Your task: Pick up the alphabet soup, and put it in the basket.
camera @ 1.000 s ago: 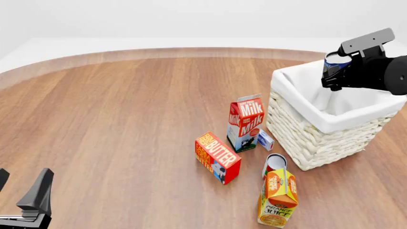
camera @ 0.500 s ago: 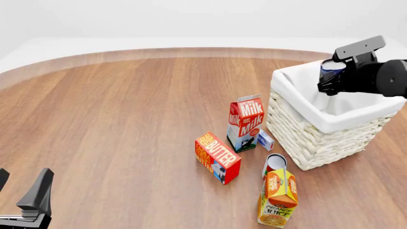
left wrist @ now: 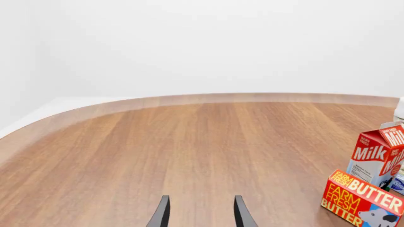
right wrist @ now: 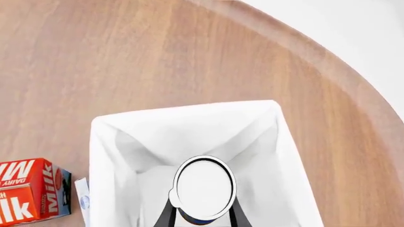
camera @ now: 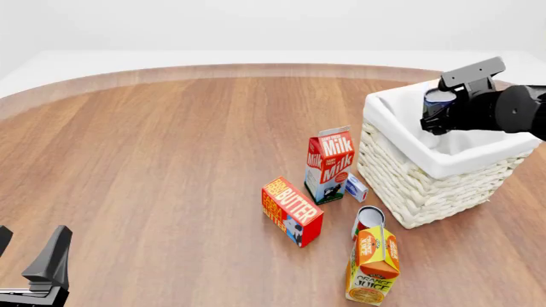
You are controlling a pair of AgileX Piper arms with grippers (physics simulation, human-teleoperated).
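One alphabet soup (camera: 439,100) gripped, above basket (camera: 401,176) rim

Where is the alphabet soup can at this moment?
In the front view, the alphabet soup is at the far right, held in the right hand above the basket opening, right of the milk carton.

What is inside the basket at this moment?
Only white cloth lining shows inside the basket. The alphabet soup, held in the right gripper, hangs above the opening and hides part of the floor, so that part cannot be checked.
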